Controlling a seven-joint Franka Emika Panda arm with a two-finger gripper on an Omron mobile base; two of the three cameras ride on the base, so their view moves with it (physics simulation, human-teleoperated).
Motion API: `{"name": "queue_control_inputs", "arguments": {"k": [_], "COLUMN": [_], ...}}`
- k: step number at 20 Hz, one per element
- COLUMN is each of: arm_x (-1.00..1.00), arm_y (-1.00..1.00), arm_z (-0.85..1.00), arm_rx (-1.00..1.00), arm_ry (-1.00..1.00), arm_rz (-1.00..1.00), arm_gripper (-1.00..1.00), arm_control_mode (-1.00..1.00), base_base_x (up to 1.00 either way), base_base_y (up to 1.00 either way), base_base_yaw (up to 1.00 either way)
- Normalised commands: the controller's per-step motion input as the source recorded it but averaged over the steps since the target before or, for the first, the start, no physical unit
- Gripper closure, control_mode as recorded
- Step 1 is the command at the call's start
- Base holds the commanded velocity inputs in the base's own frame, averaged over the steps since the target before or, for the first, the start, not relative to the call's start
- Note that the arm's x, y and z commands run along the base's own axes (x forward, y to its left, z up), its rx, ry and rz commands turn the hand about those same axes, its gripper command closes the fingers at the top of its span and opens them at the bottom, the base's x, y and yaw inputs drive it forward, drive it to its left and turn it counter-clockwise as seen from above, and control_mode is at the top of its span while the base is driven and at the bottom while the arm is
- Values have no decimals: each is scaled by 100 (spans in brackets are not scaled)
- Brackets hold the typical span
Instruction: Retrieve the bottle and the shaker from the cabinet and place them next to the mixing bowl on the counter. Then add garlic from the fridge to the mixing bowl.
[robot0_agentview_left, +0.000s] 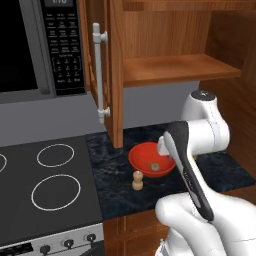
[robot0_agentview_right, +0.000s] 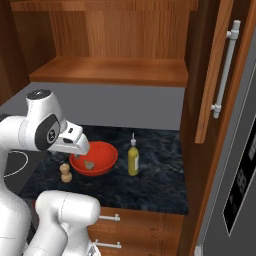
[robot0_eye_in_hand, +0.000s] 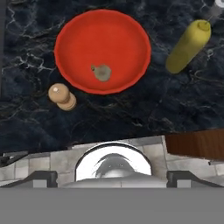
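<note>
Jaws: spread wide apart, holding nothing, poised above the dark marbled surface (robot0_eye_in_hand: 144, 109).
Mixing bowl (robot0_eye_in_hand: 103, 50): round, glossy red, on the surface; small lumpy tan garlic (robot0_eye_in_hand: 102, 72) lying inside, near the centre.
Shaker (robot0_eye_in_hand: 62, 96): turned wood, knob-topped, upright, just beside the bowl at 7 o'clock in the hand view.
Bottle (robot0_eye_in_hand: 188, 46): slender, yellow, narrow grey spout, upright, near the bowl at 3 o'clock.
Cabinet shelf (robot0_agentview_right: 110, 70): smooth brown wood, above the surface.
</note>
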Motion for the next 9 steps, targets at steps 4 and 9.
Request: {"name": "queue_control_inputs", "arguments": {"k": [4,9], "arm_x": [-52,-28], "arm_y": [0,-5], "arm_z": [40,2], "arm_rx": [0,0], "arm_ry": [0,4], "arm_rz": [0,-1], "arm_gripper": [-100,-100], "arm_control_mode": [-100,-100], "base_base_x": [0,0], "base_base_y": [0,0], "base_base_yaw": [0,0]}}
